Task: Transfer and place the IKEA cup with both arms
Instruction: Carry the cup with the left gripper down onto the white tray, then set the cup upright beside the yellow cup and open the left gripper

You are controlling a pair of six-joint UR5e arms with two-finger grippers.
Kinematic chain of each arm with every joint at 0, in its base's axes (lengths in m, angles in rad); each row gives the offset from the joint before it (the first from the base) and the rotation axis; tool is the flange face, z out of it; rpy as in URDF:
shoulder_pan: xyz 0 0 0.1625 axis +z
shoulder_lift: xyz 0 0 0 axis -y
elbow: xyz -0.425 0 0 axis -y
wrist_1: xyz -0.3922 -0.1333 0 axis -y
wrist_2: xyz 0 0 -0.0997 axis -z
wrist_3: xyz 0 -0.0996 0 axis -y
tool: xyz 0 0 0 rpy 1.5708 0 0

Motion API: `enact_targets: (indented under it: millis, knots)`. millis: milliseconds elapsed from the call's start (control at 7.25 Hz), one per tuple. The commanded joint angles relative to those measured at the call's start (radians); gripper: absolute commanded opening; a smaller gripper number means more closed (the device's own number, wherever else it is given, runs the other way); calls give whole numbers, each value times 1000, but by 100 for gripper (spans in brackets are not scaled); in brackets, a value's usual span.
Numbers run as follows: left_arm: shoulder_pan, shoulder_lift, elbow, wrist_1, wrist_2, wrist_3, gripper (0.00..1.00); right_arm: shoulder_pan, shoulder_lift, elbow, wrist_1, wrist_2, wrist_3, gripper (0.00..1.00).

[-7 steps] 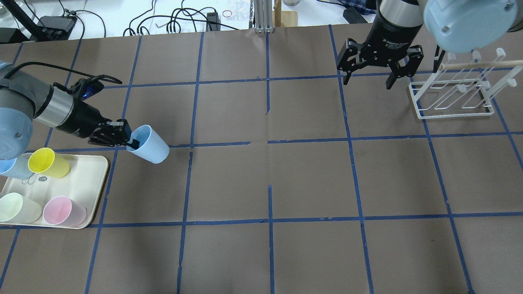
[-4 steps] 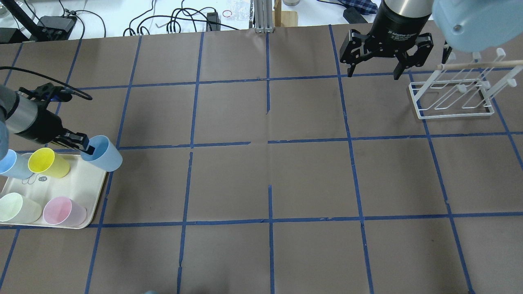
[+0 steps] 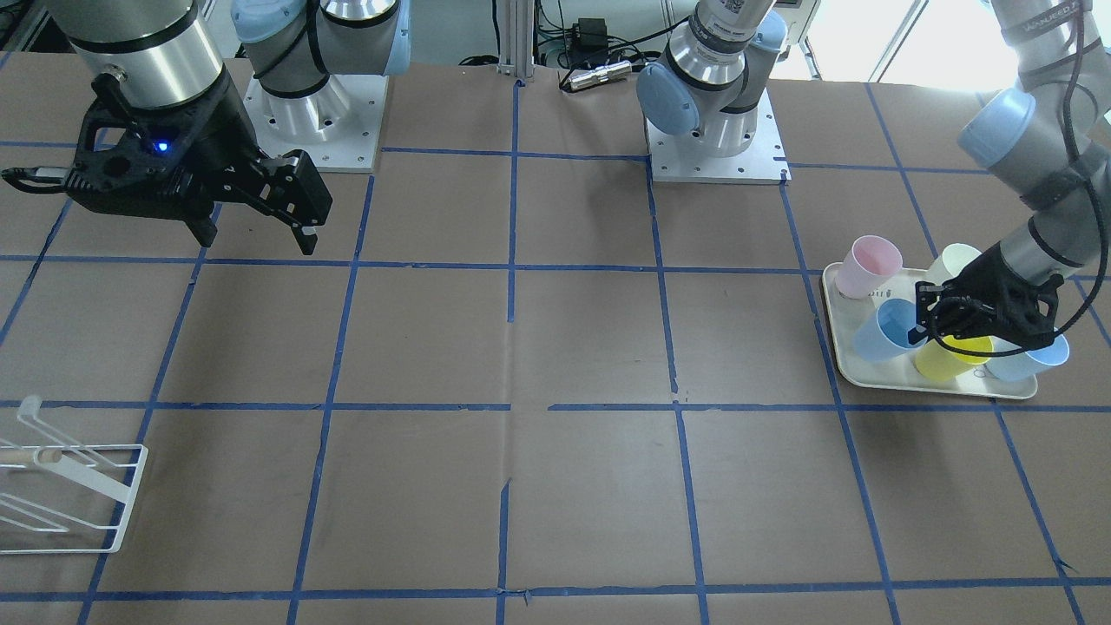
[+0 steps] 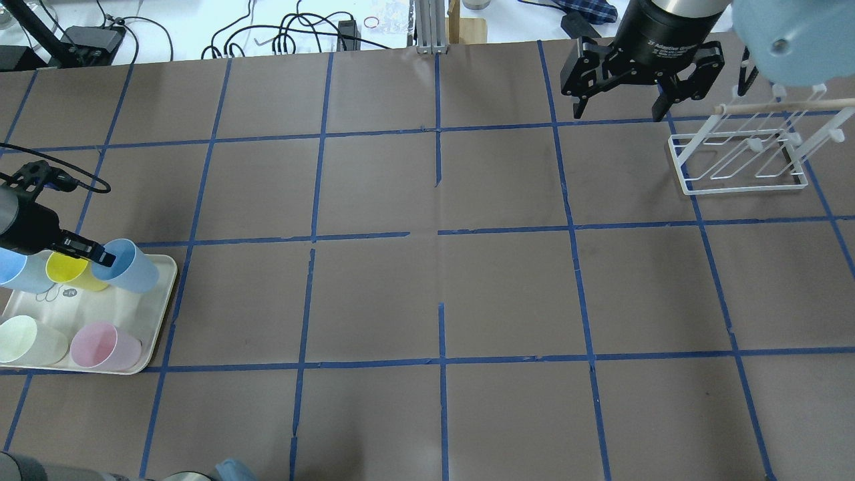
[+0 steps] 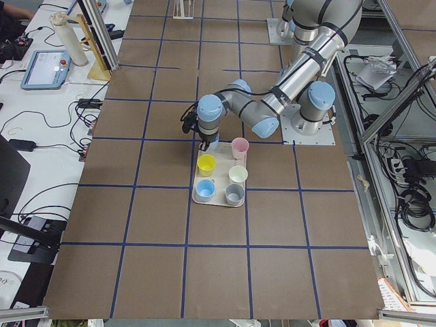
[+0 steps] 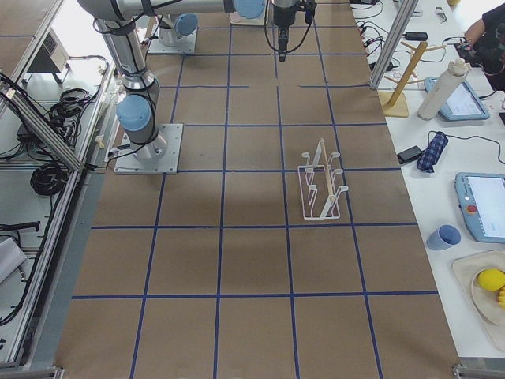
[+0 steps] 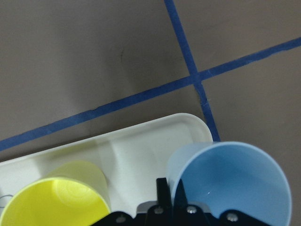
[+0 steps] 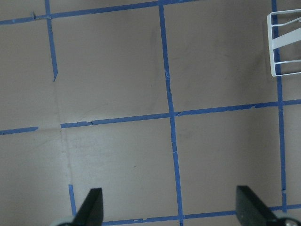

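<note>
The IKEA cup (image 4: 130, 274) is a light-blue tumbler. My left gripper (image 4: 100, 256) is shut on its rim, one finger inside and one outside. The cup hangs tilted over the right back corner of the cream tray (image 4: 157, 314), beside the yellow cup (image 4: 63, 267). I cannot tell whether its base touches the tray. The cup also shows in the front-facing view (image 3: 881, 330) and in the left wrist view (image 7: 235, 183), with the tray corner (image 7: 141, 146) under it. My right gripper (image 4: 621, 110) is open and empty, high at the far right, and it shows in the front-facing view (image 3: 259, 239).
The tray also holds a second blue cup (image 4: 13, 270), a pale green cup (image 4: 23, 341) and a pink cup (image 4: 100, 346). A white wire rack (image 4: 741, 153) stands at the back right, close to the right gripper. Blue tape lines grid the brown table.
My left gripper has carried the light-blue cup leftward and back toward me, from the open table to over the tray's corner. My right gripper has risen a little, still open.
</note>
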Motion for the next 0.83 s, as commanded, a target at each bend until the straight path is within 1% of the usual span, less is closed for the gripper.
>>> enact_targets:
  millis: [0,690]
  knots:
    - [2,-12,1,6,3,3,0,0,-1,1,-4,-1,-30,100]
    - [-5,-29,-1,8,-6,-3,0,0,-3,1,-7,8,-38,100]
